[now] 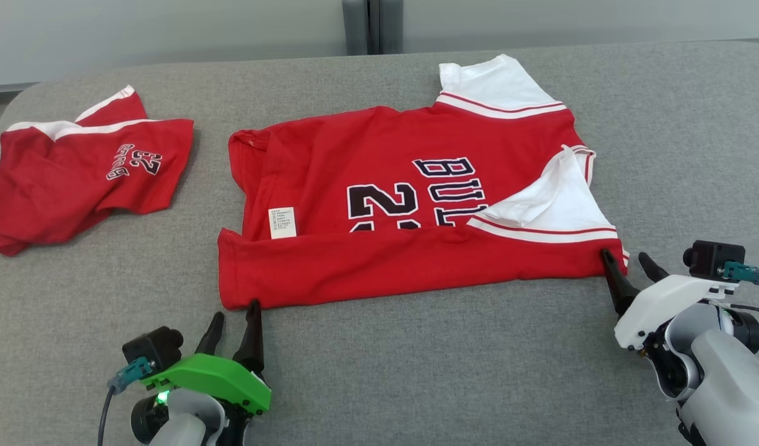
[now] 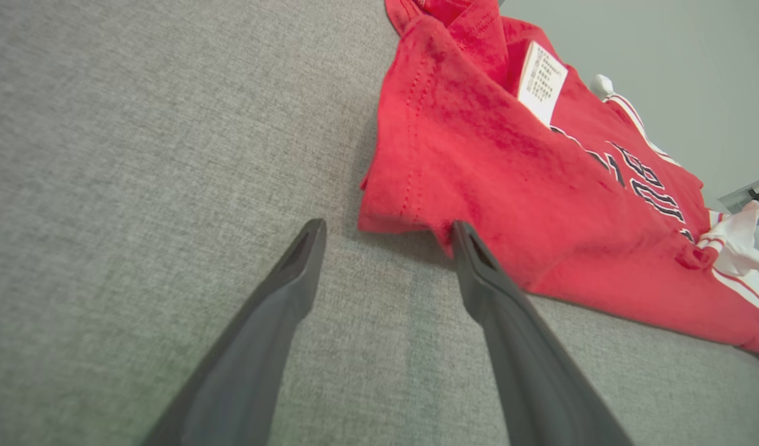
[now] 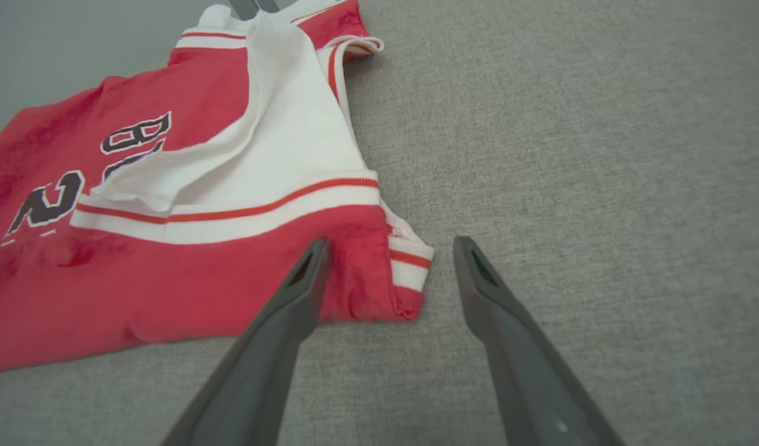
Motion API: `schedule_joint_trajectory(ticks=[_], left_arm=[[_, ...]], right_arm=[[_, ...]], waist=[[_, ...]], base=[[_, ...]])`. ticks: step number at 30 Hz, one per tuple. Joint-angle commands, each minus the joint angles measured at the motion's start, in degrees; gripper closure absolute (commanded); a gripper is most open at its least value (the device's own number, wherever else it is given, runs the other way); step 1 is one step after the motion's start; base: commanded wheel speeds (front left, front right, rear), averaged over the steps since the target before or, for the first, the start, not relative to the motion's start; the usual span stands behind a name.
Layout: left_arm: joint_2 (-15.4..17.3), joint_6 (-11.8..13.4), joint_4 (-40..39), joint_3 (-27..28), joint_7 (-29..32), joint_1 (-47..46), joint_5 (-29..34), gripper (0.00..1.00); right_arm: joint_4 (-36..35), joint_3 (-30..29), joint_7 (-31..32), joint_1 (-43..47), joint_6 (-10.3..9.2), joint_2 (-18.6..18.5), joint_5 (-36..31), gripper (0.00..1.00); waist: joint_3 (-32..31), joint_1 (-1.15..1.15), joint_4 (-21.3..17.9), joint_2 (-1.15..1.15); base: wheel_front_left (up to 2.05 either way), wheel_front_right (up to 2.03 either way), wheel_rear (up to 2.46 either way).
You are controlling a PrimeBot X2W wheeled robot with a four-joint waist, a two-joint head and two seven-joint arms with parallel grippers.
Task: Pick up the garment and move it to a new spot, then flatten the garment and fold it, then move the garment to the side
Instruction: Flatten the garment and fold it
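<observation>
A red jersey (image 1: 410,204) with white sleeves and dark lettering lies on the grey table, its near strip folded up over the front. My left gripper (image 1: 236,313) is open at the jersey's near left corner (image 2: 392,204); its right finger touches the hem, the left one is over bare table. My right gripper (image 1: 624,257) is open around the jersey's near right corner (image 3: 404,285), one finger over the red fabric, the other on the table. Nothing is held by either gripper (image 2: 386,232) (image 3: 389,248).
A second red garment (image 1: 76,167), crumpled, with white trim and the number 23, lies at the table's far left. The grey table (image 1: 416,371) reaches wide to the front and right. A pale wall stands behind its far edge.
</observation>
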Motion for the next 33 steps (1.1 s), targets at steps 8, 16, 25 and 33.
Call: schedule_joint_trajectory(ticks=[8,16,25,33], left_arm=[[-1.4,-1.7,4.2,1.5,-0.8,-4.8,0.8,0.00],[-2.4,-3.6,10.0,0.3,-0.6,-7.8,1.7,1.00],[-2.2,-5.2,9.6,2.8,-0.9,-5.8,2.0,1.00],[-0.9,-4.6,1.2,6.4,-0.9,2.9,3.8,1.00]], right_arm=[[6.4,1.5,-1.3,-3.1,0.00,2.4,1.3,0.00],[10.6,3.7,-1.2,-5.1,0.01,4.4,3.6,1.00],[8.4,5.2,-6.4,-3.1,-0.03,2.8,6.7,1.00],[0.2,5.3,-8.5,5.2,-0.05,-0.4,8.9,1.00]], waist=[[1.1,0.00,0.3,0.00],[2.0,0.00,0.3,0.00],[-0.8,0.00,0.4,0.00],[-4.2,0.00,0.4,0.00]], base=[[0.00,0.00,0.00],[0.00,0.00,0.00],[0.00,0.00,0.00],[0.00,0.00,0.00]])
